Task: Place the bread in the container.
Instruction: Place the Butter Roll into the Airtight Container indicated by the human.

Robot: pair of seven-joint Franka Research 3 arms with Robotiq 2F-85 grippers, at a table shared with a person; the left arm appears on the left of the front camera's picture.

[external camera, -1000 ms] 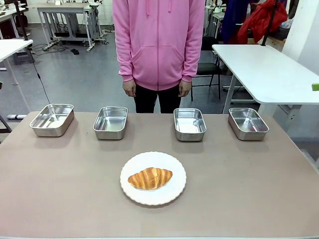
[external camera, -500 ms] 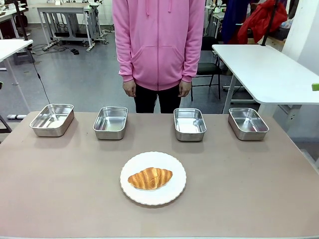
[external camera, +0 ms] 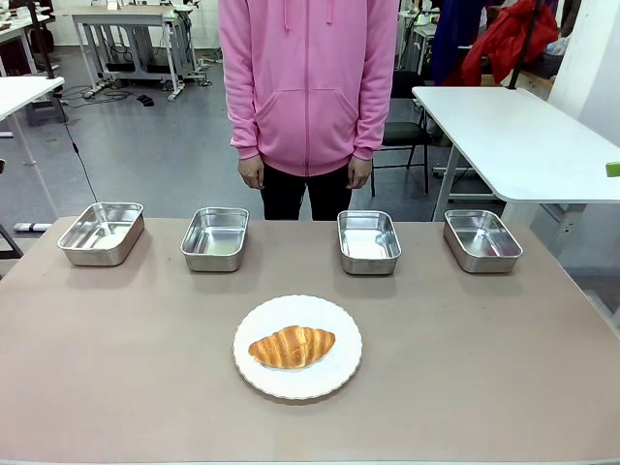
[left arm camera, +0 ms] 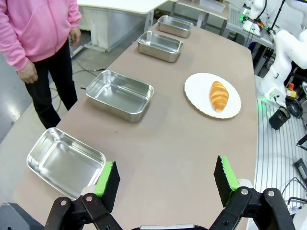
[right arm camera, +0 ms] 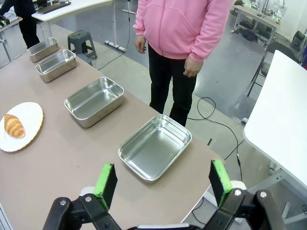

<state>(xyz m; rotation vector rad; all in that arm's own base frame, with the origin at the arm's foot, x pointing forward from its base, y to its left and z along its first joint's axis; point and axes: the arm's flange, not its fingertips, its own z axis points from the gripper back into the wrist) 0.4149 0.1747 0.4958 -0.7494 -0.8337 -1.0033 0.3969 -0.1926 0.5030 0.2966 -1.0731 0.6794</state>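
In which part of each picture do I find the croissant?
Front view: the croissant is at the lower centre.
Left wrist view: the croissant is at the upper right.
Right wrist view: the croissant is near the left edge.
Shared landmark: the white plate under it.

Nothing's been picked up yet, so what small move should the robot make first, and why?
Probably bring the left gripper over the croissant: it lies untouched on the plate, the jaws stand open, and all four pans are empty.
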